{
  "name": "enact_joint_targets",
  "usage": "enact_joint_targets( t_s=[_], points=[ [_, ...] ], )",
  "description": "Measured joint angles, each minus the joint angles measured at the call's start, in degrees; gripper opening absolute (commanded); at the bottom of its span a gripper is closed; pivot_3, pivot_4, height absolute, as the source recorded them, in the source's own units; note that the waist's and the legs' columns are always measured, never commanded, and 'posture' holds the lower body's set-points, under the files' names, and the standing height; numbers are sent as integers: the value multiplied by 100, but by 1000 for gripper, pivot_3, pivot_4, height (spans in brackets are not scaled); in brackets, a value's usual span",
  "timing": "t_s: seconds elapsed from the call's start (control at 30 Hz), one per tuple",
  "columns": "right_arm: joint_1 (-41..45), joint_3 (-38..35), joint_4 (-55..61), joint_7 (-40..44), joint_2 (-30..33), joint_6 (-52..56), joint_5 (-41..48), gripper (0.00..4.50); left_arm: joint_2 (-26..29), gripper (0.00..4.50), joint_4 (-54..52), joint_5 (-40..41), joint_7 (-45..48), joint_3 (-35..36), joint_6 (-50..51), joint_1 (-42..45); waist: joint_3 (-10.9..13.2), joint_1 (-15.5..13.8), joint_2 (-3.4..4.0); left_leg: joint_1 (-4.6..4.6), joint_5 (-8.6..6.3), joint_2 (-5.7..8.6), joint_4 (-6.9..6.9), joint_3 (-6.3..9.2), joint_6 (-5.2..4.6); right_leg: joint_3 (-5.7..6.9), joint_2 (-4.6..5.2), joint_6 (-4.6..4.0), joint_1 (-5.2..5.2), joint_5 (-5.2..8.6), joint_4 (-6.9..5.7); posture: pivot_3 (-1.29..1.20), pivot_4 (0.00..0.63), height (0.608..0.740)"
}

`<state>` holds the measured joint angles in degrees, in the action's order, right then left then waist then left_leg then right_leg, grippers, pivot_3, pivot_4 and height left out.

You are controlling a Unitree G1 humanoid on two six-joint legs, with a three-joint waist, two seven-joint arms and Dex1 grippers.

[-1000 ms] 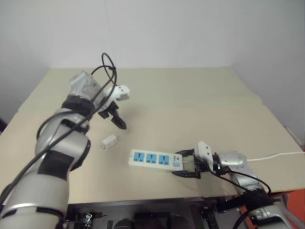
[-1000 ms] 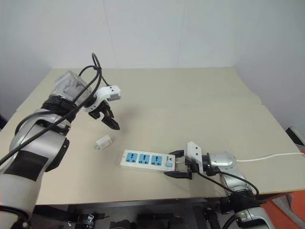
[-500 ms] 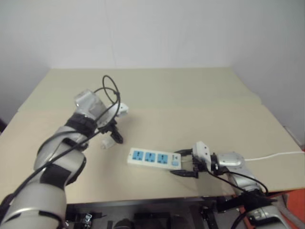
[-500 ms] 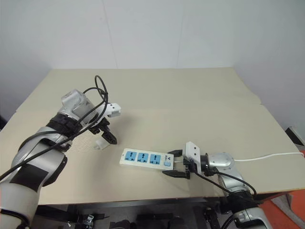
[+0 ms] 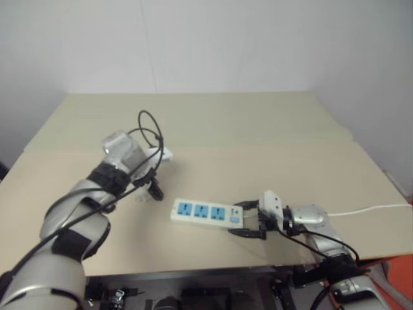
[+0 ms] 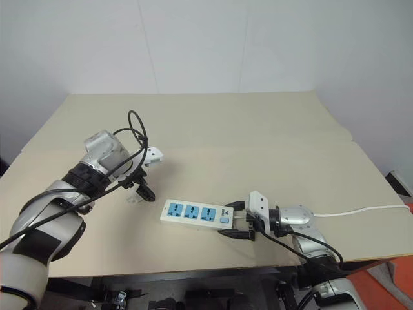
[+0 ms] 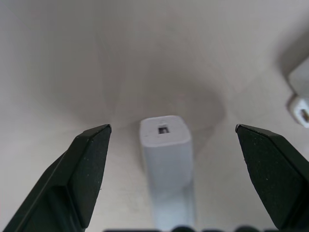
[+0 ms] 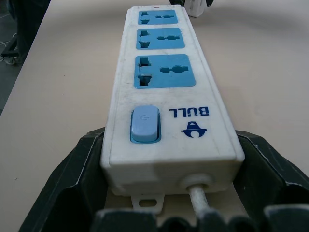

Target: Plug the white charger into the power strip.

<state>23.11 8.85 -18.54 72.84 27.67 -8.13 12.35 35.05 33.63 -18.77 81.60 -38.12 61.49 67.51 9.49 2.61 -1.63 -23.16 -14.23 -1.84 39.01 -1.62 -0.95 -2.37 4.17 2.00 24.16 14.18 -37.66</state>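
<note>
Beige surface (image 6: 258,129) carries everything. Nearest, the power strip (image 6: 197,214), a flat white bar with three blue sockets, is clamped at its switch end by the right gripper (image 6: 233,220). Its blue switch and "BULL" lettering are seen in the right wrist view. Farther, the white charger (image 7: 167,159), small and boxy, lies between the spread fingers of the left gripper (image 6: 141,188); its end slot is seen in the left wrist view.

charger (image 6: 133,195) on table (image 6: 258,148), left of power strip (image 6: 197,213)

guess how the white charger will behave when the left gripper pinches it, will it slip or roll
The white charger looks boxy with flat sides, so it probably won't roll. Its smooth plastic and rounded edges may let it slip or twist between the fingers. Small, likely light and rigid.
</note>
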Motion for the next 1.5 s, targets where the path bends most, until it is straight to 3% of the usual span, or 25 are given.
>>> enact_joint_targets(
  t_s=[0.23, 0.27, 0.33, 0.63, 0.93, 1.03, 1.13, 1.23, 1.3, 1.4, 1.5],
  points=[
    [3, 3, -4, -2, 1, -6, -1, 3433, -64, 4500, 30, 93, -203, -1, -37, 0, 0, 1, 0, 1, 0, 0, 0, 0, 0, 0, 0, 0, 0, 0, -1, 0, 150, 740],
    [3, 3, -4, -2, 3, -6, -1, 3433, -66, 4318, 52, 98, -217, -1, -54, 0, 0, 1, 0, 1, 0, 0, 0, 0, 0, 0, 0, 0, 0, 0, -1, 0, 150, 740],
    [2, 3, -4, -3, 6, -6, -2, 3433, -74, 3897, 119, 107, -221, -2, -68, 2, 0, 0, 0, 0, 0, 1, 1, -1, 0, 0, 0, 0, 0, 0, -1, 0, 150, 740],
    [3, 12, -14, -22, 8, -30, -6, 3433, -107, 1008, 219, 103, -311, -90, -245, 10, 0, -1, 0, 2, 0, 0, 1, -3, 0, 0, 0, 0, -1, 0, 1, 0, 150, 740],
    [2, 15, 1, -31, 23, -56, -9, 3433, -34, 1017, 146, 375, -385, 347, -635, 218, 0, -3, -1, -1, 0, 1, 1, -3, 0, 1, 1, 0, 1, 0, 0, 0, 150, 740],
    [-1, 15, 7, -19, 38, -56, -2, 3433, 92, 1017, -140, 869, -304, 1092, -869, 534, 1, -6, -2, -2, 0, 1, 0, -2, 0, 1, 4, 0, 0, 0, 2, 0, 150, 740],
    [-4, 17, 7, -7, 49, -56, 6, 3433, 27, 1017, -436, 1668, -539, 2371, -964, 648, -1, -6, 1, 1, 0, 1, 0, 6, 0, 0, 9, 0, 0, 0, 1, 0, 150, 740],
    [-17, 21, 5, 17, 76, -54, 14, 3433, -386, 1017, -1261, 2714, -923, 3950, -1677, -125, -13, -20, 17, 12, 0, 1, -2, 8, 1, -1, 20, 0, -8, 0, -4, 0, 150, 740],
    [-19, 23, 4, 22, 93, -55, 14, 3433, -800, 1017, -1696, 3313, -1019, 4534, -2187, -914, -14, -34, 17, 14, 1, 3, 3, 6, 3, -4, 22, 0, -11, -1, -8, 0, 150, 740],
    [-20, 12, 5, 26, 108, -55, 19, 3433, -1122, 1017, -1900, 4170, -709, 4750, -2161, -1729, -13, -48, 14, 2, 3, 4, 10, 5, 5, 0, 18, -1, -4, -1, -12, 0, 150, 740],
    [-19, 8, -5, 60, 124, -55, 22, 3433, -1225, 1017, -1937, 4868, 52, 4733, -2150, -1947, -13, -46, 14, 4, 2, 5, 9, -2, 4, 1, 16, -1, -9, -1, -8, 0, 150, 740]
  ],
)
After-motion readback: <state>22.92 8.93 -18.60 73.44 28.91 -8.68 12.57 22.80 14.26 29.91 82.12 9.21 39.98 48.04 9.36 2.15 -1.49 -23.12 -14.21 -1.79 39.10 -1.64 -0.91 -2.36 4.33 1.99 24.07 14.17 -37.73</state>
